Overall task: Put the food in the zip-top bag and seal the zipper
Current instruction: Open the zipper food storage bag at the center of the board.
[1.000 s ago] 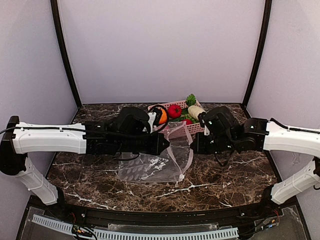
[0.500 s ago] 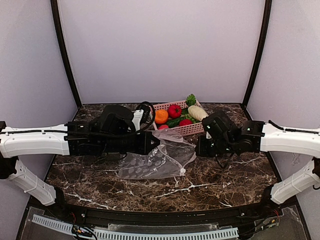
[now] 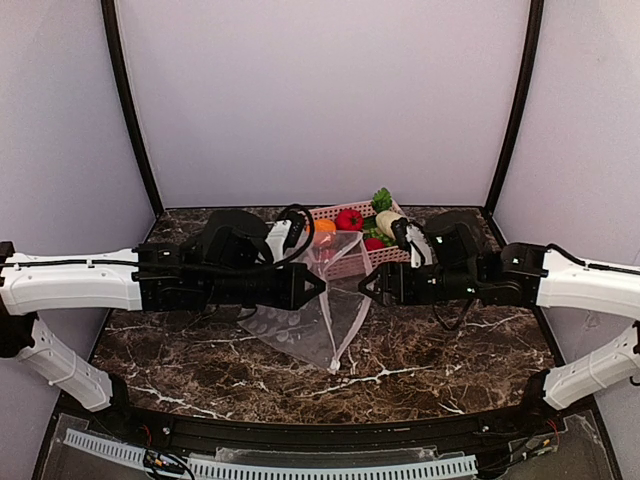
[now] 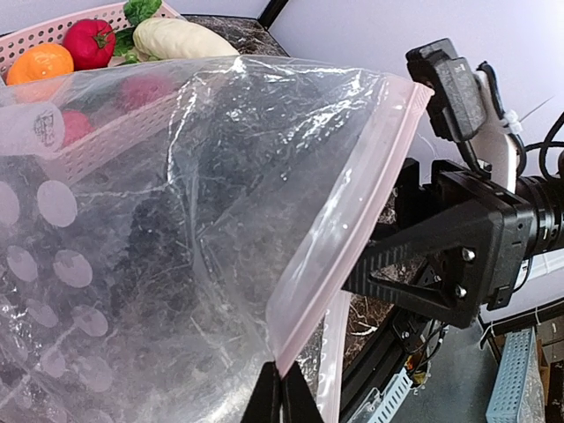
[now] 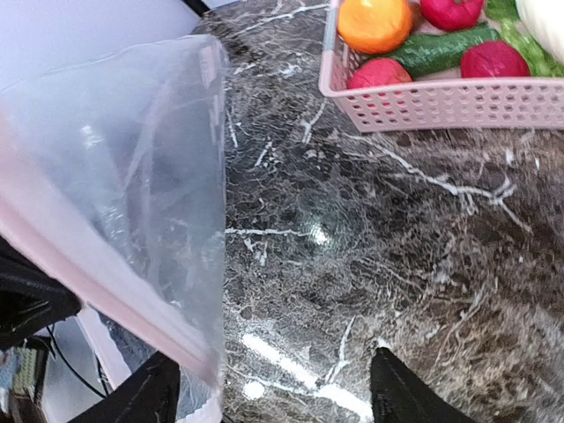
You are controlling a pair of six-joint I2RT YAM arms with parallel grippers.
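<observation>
**Zip-top bag point(image 3: 325, 315) at the opening step.** The bag hangs over the middle of the bench point(image 3: 460, 350), just in front of the pink basket point(image 5: 441, 106). Its lower part trails down to the marble. Half a second earlier it hung sagging from the left tool; it is now raised, with the mouth spread.

The left tool point(image 3: 318, 284) is pinched shut on the rim that carries the pink zipper point(image 4: 352, 207). The right tool point(image 5: 264, 397) was closed at the bag's right rim a moment ago. Its jaws now stand wide with the opposite rim between them, not yet gripped.

Judged from this, the mouth is being readied for loading, and a second hold on the rim is still needed.

All the food remains in the basket: orange point(image 4: 40, 63), tomato point(image 4: 90, 42) and white vegetable point(image 4: 181, 40).

One white dot point(image 4: 35, 128) carries a dark mark too blurred to read, and no brand is legible.
</observation>
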